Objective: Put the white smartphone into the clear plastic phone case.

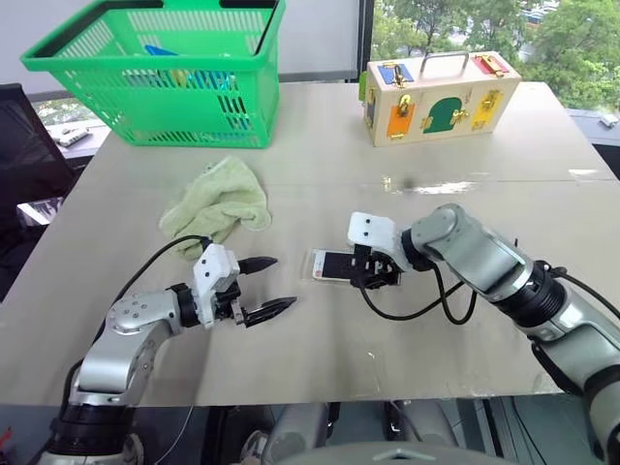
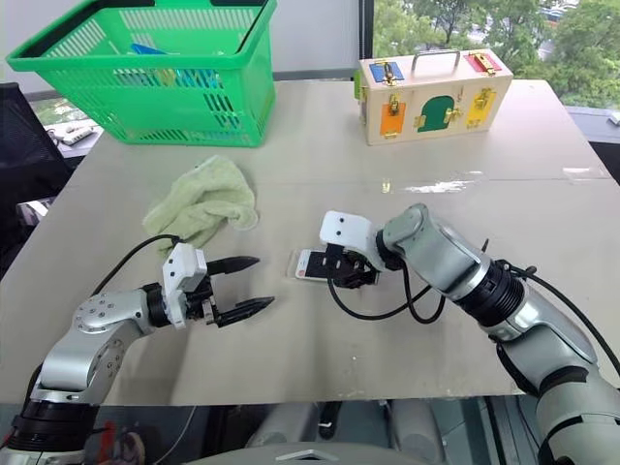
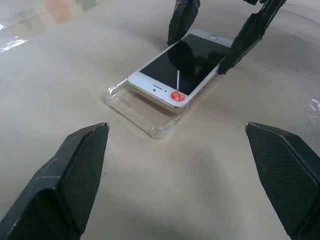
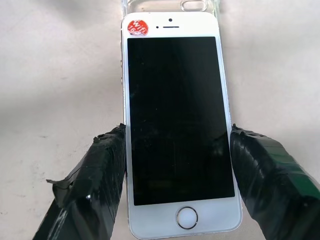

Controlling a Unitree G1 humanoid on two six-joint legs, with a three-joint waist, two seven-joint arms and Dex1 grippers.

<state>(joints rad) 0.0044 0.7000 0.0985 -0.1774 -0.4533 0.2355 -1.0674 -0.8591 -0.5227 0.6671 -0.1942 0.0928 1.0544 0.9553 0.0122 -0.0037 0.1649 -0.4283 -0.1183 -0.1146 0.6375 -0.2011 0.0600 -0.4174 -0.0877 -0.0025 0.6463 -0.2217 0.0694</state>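
Observation:
The white smartphone (image 4: 177,120) lies screen up, with a red round sticker at its top corner. One end sits inside the clear plastic phone case (image 3: 135,107), and the home-button end is tilted up a little. My right gripper (image 1: 376,273) is shut on the phone, one black finger pressing each long side near the home button. The case's top rim and camera hole (image 4: 195,5) stick out past the phone's top end. My left gripper (image 1: 283,282) is open above the table just left of the case, pointing at it with nothing between its fingers (image 3: 85,165).
A crumpled green cloth (image 1: 218,203) lies behind the left gripper. A green basket (image 1: 155,77) stands at the far left of the table and a wooden latch box (image 1: 441,97) at the far right. A black cable (image 1: 417,312) loops under my right wrist.

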